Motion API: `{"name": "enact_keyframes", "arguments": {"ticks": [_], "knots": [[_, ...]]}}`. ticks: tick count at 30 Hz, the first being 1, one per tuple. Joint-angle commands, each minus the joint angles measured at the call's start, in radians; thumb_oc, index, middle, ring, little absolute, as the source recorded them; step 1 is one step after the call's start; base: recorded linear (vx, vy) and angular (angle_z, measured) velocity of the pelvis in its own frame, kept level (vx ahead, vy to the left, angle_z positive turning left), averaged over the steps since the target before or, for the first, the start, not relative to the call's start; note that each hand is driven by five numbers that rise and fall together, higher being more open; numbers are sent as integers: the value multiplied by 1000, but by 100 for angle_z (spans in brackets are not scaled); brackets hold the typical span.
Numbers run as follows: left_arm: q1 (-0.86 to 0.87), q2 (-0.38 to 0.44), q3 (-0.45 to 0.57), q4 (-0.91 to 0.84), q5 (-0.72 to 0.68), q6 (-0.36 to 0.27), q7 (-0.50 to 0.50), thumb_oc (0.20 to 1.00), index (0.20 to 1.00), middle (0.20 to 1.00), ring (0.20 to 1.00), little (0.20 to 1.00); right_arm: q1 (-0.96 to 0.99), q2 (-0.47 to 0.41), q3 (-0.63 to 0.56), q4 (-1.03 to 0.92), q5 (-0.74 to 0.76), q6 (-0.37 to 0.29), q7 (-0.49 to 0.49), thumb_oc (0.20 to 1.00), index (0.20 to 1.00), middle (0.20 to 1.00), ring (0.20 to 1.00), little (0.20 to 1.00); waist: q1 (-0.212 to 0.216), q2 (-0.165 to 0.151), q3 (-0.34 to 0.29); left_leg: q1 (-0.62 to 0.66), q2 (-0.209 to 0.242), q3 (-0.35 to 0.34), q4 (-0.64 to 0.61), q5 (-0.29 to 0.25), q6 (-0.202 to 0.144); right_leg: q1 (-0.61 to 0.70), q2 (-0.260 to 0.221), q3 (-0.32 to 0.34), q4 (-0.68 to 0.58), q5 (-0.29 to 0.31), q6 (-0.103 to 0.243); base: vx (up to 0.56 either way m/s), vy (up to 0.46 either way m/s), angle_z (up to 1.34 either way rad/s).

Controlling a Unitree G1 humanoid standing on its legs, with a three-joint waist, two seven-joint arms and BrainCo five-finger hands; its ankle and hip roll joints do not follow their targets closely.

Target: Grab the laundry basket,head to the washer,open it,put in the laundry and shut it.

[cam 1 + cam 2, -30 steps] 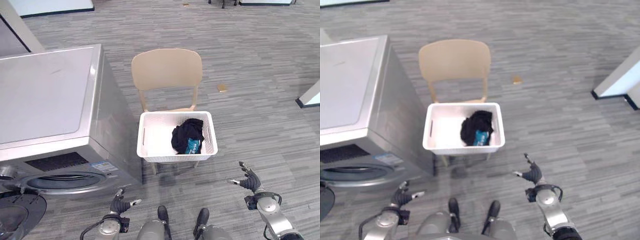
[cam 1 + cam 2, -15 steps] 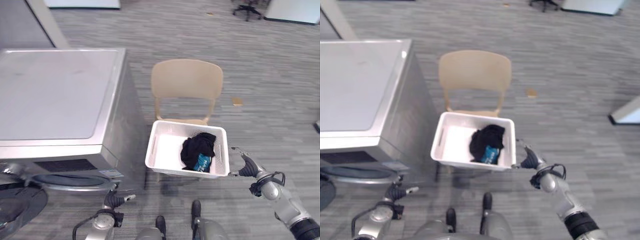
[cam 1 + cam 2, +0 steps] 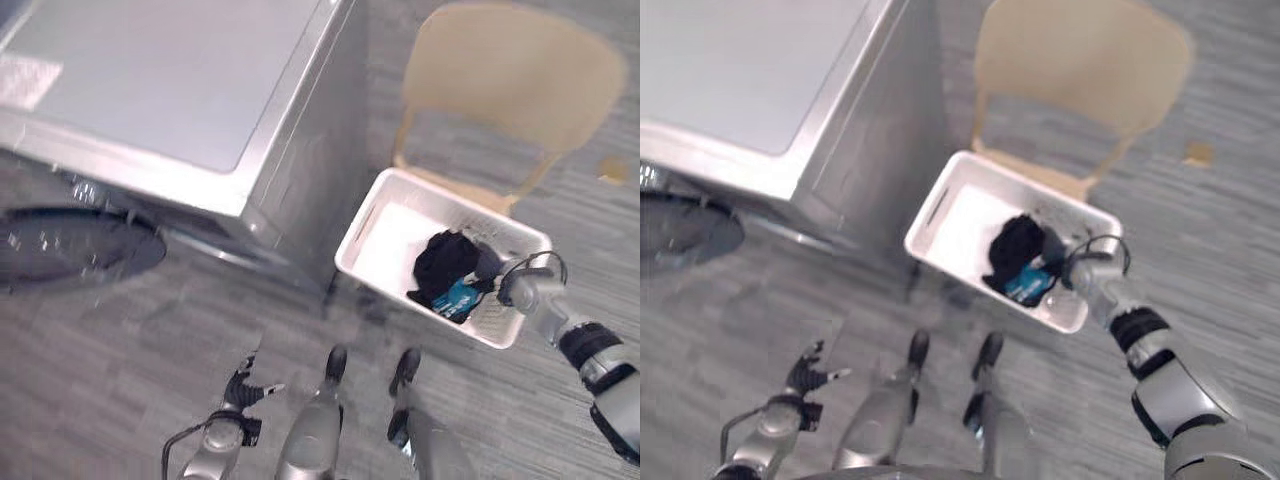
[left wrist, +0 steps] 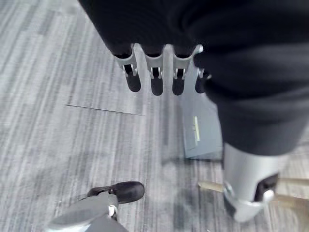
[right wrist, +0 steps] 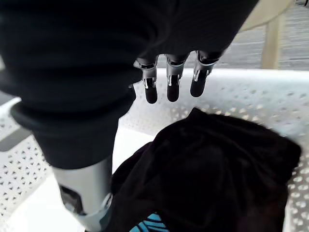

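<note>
Nearby — washer (image 3: pixel 180 90), chair (image 3: pixel 520 70) behind basket (image 3: pixel 380 225).

The washer (image 3: pixel 180 90) looks brushed metal, the basket (image 3: pixel 390 235) perforated white plastic (matt), the laundry (image 5: pixel 207 169) soft black cloth.

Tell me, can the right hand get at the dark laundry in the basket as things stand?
Probably yes: the right hand hangs open inside the white laundry basket, just above the dark laundry, with nothing between them.
</note>
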Motion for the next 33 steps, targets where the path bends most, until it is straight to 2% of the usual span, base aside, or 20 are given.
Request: {"name": "enact_keyframes", "arguments": {"ticks": [1, 7, 10, 11, 12, 13, 20, 27, 29, 30, 33], "knots": [[-16, 29, -38, -13, -91, -43, 40, 1000, 1000, 1000, 1000, 1000, 6, -19, 66, 102, -45, 50, -82, 1000, 1000, 1000, 1000, 1000, -16, 9, -51, -67, -41, 14, -23, 66, -5, 1, -54, 10, 164, -209, 63, 23, 12, 13], [-95, 25, -73, -35, -128, -49, 66, 1000, 1000, 1000, 1000, 1000, -60, 8, 93, 298, -43, 96, -100, 1000, 1000, 1000, 1000, 1000, 7, 41, -10, -140, -58, -7, -34, 92, -13, -74, -59, -6, 177, -206, 60, -6, 3, 27], [-111, 19, -79, -45, -141, -48, 72, 1000, 1000, 1000, 1000, 1000, -74, 8, 84, 334, -19, 104, -107, 1000, 1000, 1000, 1000, 1000, 8, 43, -1, -155, -59, -9, -35, 97, -14, -88, -59, -9, 177, -203, 61, 1, -2, 14], [-122, 13, -83, -51, -144, -46, 73, 1000, 1000, 1000, 1000, 1000, -78, 12, 65, 340, 14, 106, -108, 661, 661, 661, 661, 661, 9, 43, 4, -159, -61, -10, -35, 97, -14, -91, -58, -8, 177, -203, 62, 6, -11, 7], [-122, 13, -83, -51, -144, -46, 73, 1000, 1000, 1000, 1000, 1000, -78, 12, 65, 339, 14, 106, -108, 533, 533, 533, 533, 533, 9, 43, 4, -159, -61, -10, -35, 97, -14, -91, -58, -8, 177, -203, 62, 25, -27, 4], [-129, 9, -89, -55, -139, -45, 73, 1000, 1000, 1000, 1000, 1000, -68, 15, 59, 306, 36, 99, -107, 200, 200, 200, 200, 200, 5, 38, 6, -154, -62, -11, -34, 94, -13, -87, -56, -7, 177, -206, 62, 0, 0, 0], [-108, -2, -79, -91, -121, -37, 68, 1000, 1000, 1000, 1000, 1000, 14, -17, -52, 74, 123, 66, -133, 200, 200, 200, 200, 200, -24, 18, -7, -105, -65, -8, -50, 78, -11, -47, -51, 9, 161, -203, 65, 14, -21, 0], [-85, -4, -60, -112, -101, -31, 59, 1000, 1000, 1000, 1000, 1000, 95, -25, -190, -111, 211, 28, -161, 200, 200, 200, 200, 200, -51, 18, -28, -48, -60, 10, -65, 64, -11, 5, -53, 24, 143, -202, 70, 5, 2, -10], [-76, -8, -48, -118, -99, -30, 56, 1000, 1000, 1000, 1000, 1000, 148, 10, -271, -182, 291, 3, -170, 200, 200, 200, 200, 200, -62, 22, -39, -26, -61, 16, -69, 58, -11, 27, -52, 27, 130, -201, 72, 2, 8, -11], [-76, -7, -49, -118, -99, -30, 56, 1000, 1000, 1000, 1000, 1000, 149, 10, -273, -183, 291, 3, -170, 200, 200, 200, 200, 200, -62, 22, -41, -30, -61, 15, -69, 61, -10, 25, -52, 26, 128, -197, 72, 9, -4, -14], [-63, -8, -30, -124, -99, -22, 48, 1000, 1000, 1000, 1000, 1000, 222, 90, -385, -257, 437, -38, -178, 200, 200, 200, 200, 200, -76, 24, -60, 4, -59, 26, -78, 50, -10, 57, -50, 30, 111, -196, 75, 7, -6, -5]]}}
